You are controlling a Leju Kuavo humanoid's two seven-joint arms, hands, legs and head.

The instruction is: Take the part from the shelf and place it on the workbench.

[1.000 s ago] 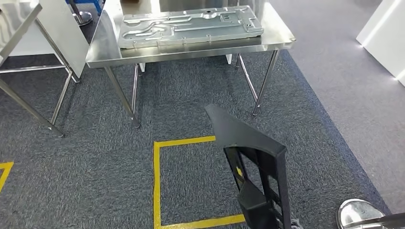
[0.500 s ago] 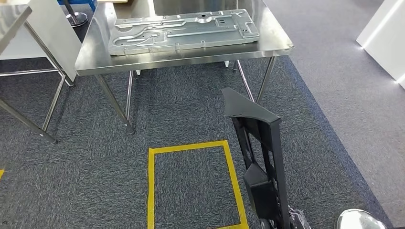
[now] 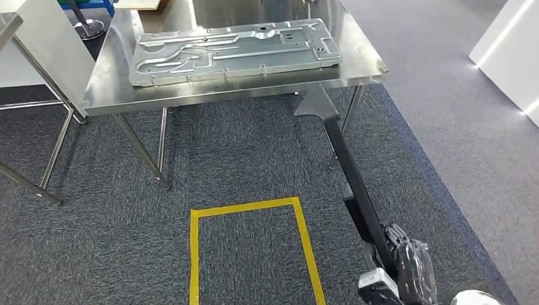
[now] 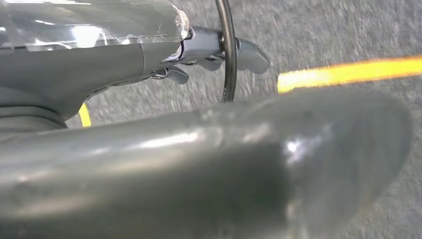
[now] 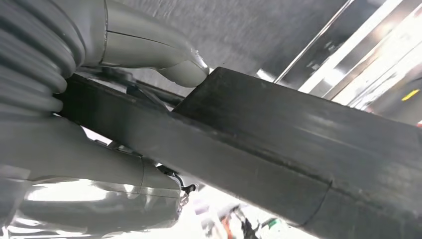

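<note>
A long black plastic part (image 3: pixel 346 165) stands nearly edge-on in the head view, its lower end gripped by my right hand (image 3: pixel 407 270) at the bottom right. Its top end reaches up to the front edge of the steel workbench (image 3: pixel 127 95), near the right front leg. In the right wrist view the thumb (image 5: pixel 164 55) and fingers (image 5: pixel 99 169) clamp the black part (image 5: pixel 298 149) from both sides. My left hand (image 4: pixel 214 55) hangs over the carpet with nothing in it, its fingers apart from the blurred thumb.
A large embossed metal plate (image 3: pixel 229 51) lies on the workbench top. A yellow taped square (image 3: pixel 245 206) marks the grey carpet in front. A second steel frame (image 3: pixel 38 82) stands at the left, a white cabinet (image 3: pixel 508 51) at the right.
The camera has moved closer to the workbench. The black part in my right hand has turned from broadside to edge-on, and its top end has risen to the table's front edge.
</note>
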